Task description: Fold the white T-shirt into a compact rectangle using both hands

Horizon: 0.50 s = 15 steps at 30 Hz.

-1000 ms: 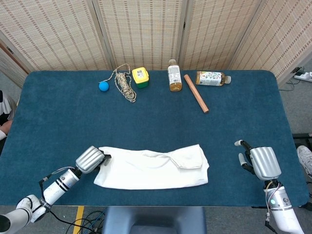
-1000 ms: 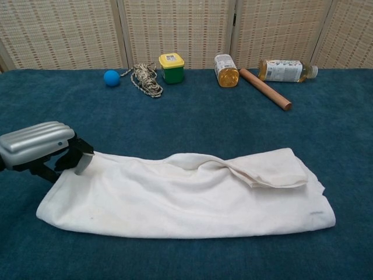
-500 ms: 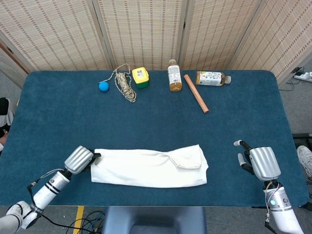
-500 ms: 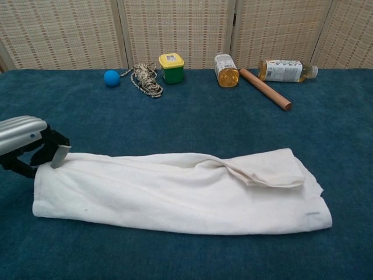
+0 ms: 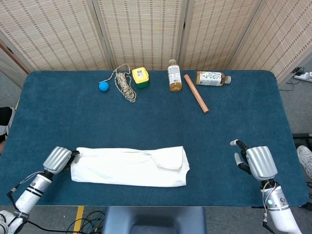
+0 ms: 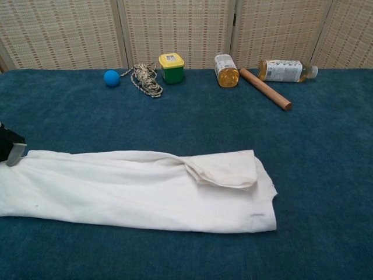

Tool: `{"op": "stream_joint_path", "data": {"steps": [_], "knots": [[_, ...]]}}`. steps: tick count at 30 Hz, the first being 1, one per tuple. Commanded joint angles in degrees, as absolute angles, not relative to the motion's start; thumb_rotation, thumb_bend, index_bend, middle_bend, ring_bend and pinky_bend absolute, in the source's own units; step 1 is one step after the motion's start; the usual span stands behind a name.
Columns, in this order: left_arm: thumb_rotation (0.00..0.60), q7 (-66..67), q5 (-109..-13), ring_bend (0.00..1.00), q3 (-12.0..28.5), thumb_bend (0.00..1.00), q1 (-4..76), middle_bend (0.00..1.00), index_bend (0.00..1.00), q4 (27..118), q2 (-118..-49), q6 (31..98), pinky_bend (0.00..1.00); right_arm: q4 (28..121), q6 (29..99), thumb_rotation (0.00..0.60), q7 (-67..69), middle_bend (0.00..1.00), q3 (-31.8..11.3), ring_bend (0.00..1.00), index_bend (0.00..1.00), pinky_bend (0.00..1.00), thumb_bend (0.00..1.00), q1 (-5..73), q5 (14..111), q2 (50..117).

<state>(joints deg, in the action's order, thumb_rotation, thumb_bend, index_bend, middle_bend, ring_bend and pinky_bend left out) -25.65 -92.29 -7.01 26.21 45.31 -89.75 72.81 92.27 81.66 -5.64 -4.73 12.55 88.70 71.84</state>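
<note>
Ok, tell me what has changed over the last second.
The left hand, gripping the T-shirt's left end, has pulled toward the table's left edge, dragging the whole folded shirt leftward with it; in the chest view the hand is now almost out of frame. The right hand stayed near the right edge, holding nothing. The ball, rope, yellow tub, bottles and stick have not moved.
</note>
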Motion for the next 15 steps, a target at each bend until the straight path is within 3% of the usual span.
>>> {"op": "stream_joint_path", "data": {"steps": [1,6,15], "knots": [[0.600,-25.2,-91.6,0.77,-6.4,0.59,25.7,0.86,0.69,46.1,-88.5,72.4,0.95,92.3,81.8,0.600,-5.6,0.94,-4.8,0.99,0.33,1.00,0.51,12.5,88.8,71.8],[0.600,-21.3,-90.8,0.76,-5.1,0.59,26.6,0.86,0.68,53.5,-84.6,71.0,0.95,92.4,82.3,0.600,-5.1,0.94,-4.8,0.99,0.33,1.00,0.51,12.4,89.0,71.4],[0.600,-8.1,-88.3,0.76,-1.2,0.59,30.5,0.86,0.68,75.9,-76.3,66.3,0.95,91.9,83.8,0.600,-3.4,0.94,-4.7,0.99,0.33,1.00,0.51,11.5,89.3,70.6]]}}
